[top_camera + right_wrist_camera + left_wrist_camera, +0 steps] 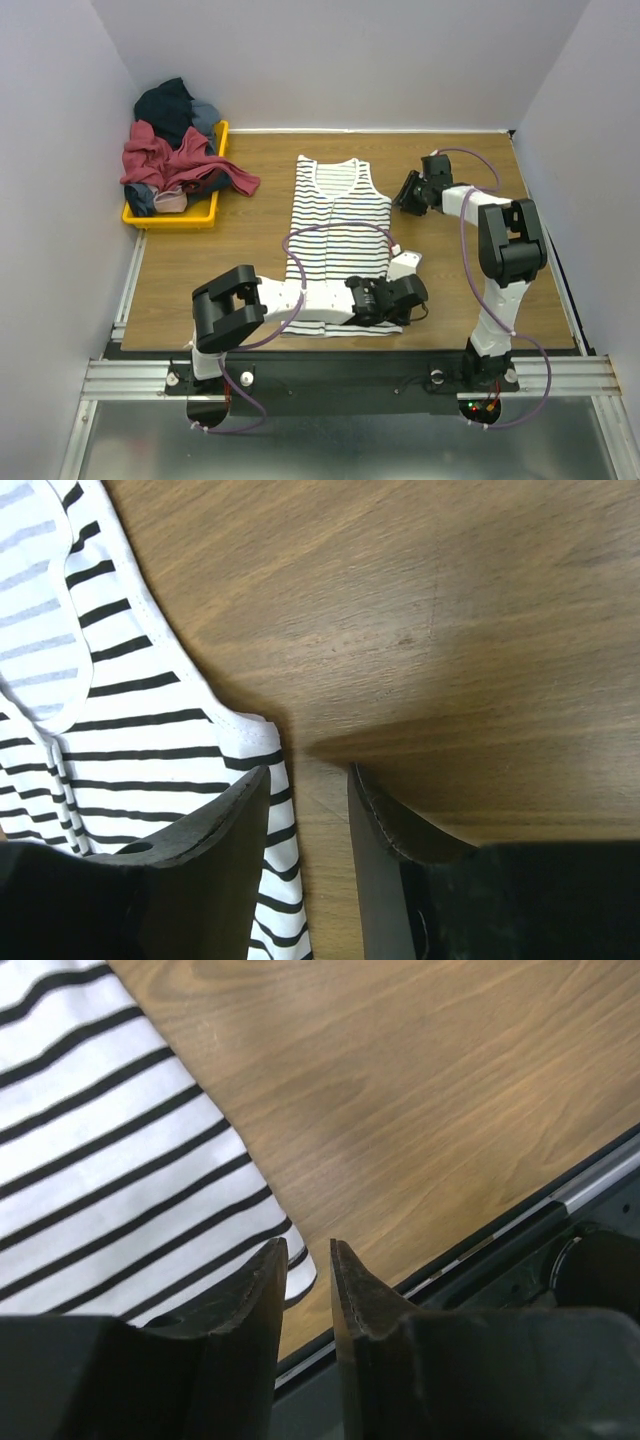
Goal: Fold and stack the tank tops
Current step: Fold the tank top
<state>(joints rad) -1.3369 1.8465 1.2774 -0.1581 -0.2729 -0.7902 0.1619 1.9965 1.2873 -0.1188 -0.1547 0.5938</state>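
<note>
A white tank top (pixel 338 240) with thin dark stripes lies flat in the middle of the table, neckline toward the far side. My left gripper (pixel 400 308) hovers at its near right corner. In the left wrist view that gripper (pixel 307 1247) is open, and the hem corner (pixel 298 1272) lies just past the left fingertip with nothing pinched. My right gripper (pixel 399 199) sits by the top's right armhole. In the right wrist view it (pixel 308 772) is open, low over the table, with the tank top's side edge (pixel 284 825) lying in the gap, not clamped.
A yellow tray (pixel 172 216) at the far left holds a pile of red, dark blue and grey clothes (pixel 178 150). Bare wood (pixel 460 270) lies right of the top. The metal rail of the near table edge (pixel 590 1175) runs close to my left gripper.
</note>
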